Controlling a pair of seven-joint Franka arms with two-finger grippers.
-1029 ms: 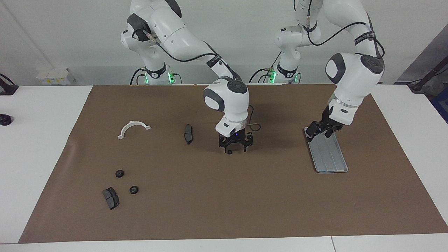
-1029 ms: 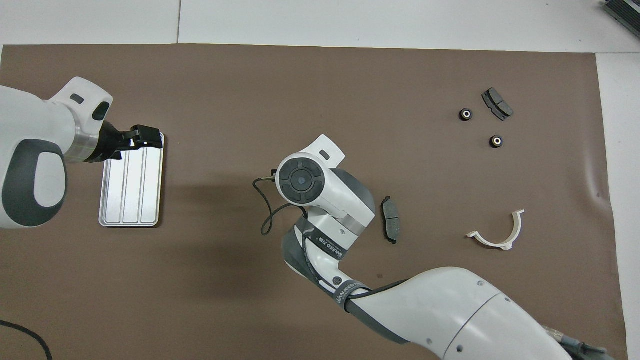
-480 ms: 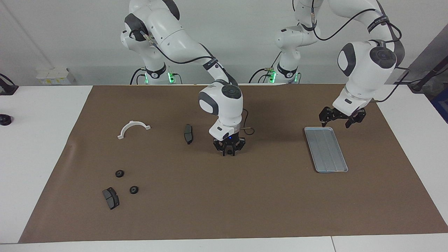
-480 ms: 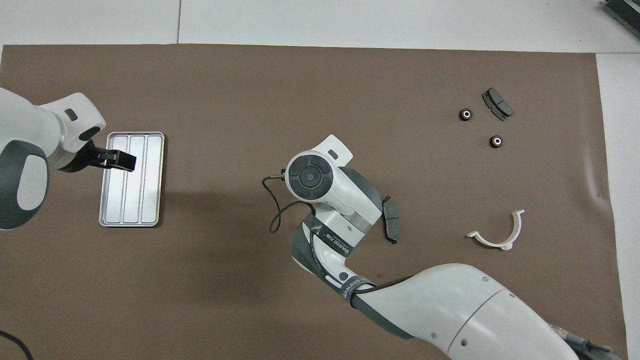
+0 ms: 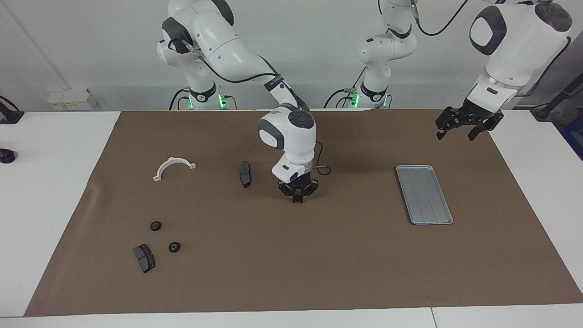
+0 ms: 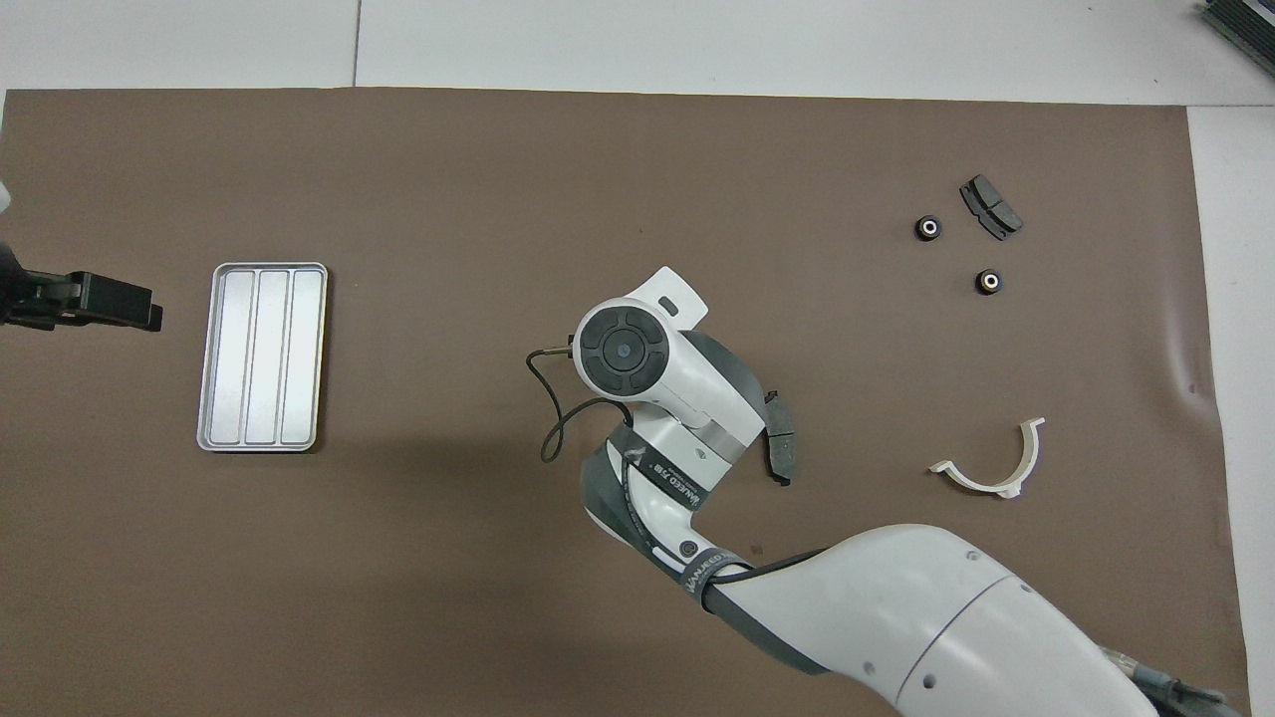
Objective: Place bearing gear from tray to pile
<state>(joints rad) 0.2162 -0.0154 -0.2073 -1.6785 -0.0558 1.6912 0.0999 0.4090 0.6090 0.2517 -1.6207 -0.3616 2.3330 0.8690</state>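
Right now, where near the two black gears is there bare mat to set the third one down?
Bare mat lies between the nearer gear and the white bracket, and from the gears toward the right end effector, shut low at mid-table. It is crowded where the other gear sits beside the brake pad. The left end effector hangs open, clear of the tray.

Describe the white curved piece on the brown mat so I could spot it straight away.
Start at the brown mat and go toward the right arm's end. The white half-ring bracket lies there alone, nearer the robots than two black gears. It is the only white part; its neighbours are dark.
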